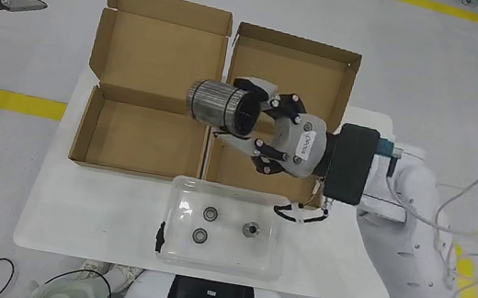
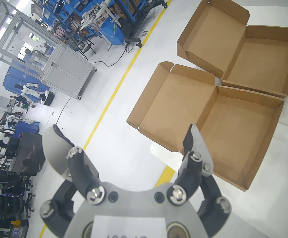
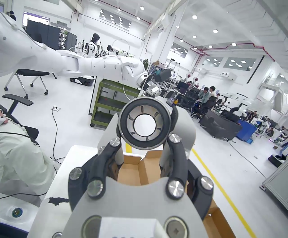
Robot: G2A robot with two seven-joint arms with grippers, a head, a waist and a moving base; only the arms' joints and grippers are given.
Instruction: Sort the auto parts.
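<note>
The right gripper (image 1: 249, 113) has its fingers closed round a fat metal cylinder (image 1: 213, 103). It grips the cylinder at one end, so the rest sticks straight out past the fingertips, lying level and well above the table (image 1: 81, 209). From the wrist you look right down its bore: a dark ring round the rim, bright metal inside, hollow all the way through. The fingers are parted only as far as the cylinder's width forces them, one on each side of it.

Straight beneath the gripper sits the near box (image 1: 293, 69), open cardboard with its lid folded back. The gripper hides most of its floor. The far box (image 1: 143, 139), of the same sort, touches it side to side. The cylinder's free end hangs above the seam between the two and reaches a little over the far box.

Off to the gripper's side, just beside the near box, is a clear tub (image 1: 182, 187) holding three small parts (image 1: 210, 211), each apart from the others.

The left gripper (image 2: 123, 137) is well away beyond the far box, off the table and above the floor (image 2: 101, 78). Its fingers are spread wide with nothing between them. Both boxes lie ahead of its fingertips, the far box closer to it.
</note>
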